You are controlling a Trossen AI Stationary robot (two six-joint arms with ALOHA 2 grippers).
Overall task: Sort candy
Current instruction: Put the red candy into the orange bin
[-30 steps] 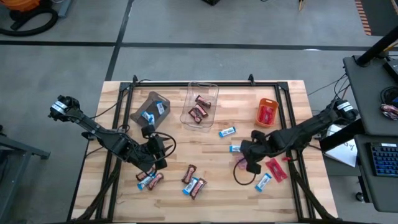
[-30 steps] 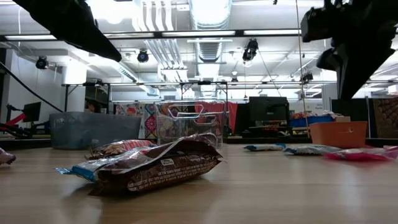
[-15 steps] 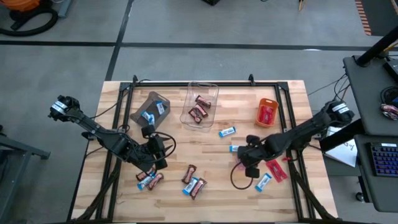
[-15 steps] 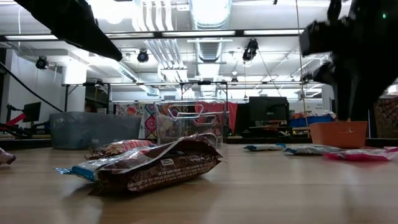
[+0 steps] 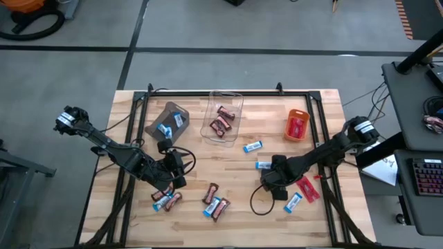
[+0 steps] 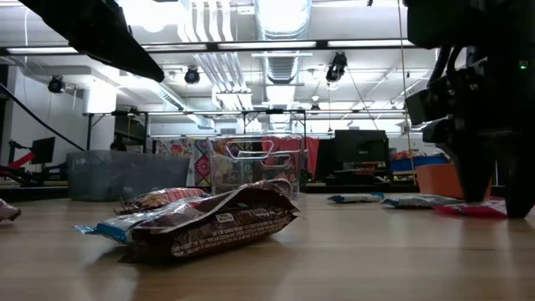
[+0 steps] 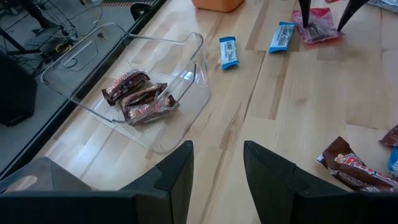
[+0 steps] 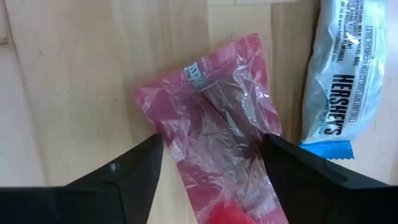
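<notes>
Red-wrapped candy lies between the lowered right hand's spread fingers.

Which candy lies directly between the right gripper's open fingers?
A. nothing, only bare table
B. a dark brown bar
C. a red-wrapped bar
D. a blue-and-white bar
C: in the right wrist view the right gripper stands open with its fingers either side of the red-wrapped bar on the table, while a blue-and-white bar lies off to one side.
</notes>
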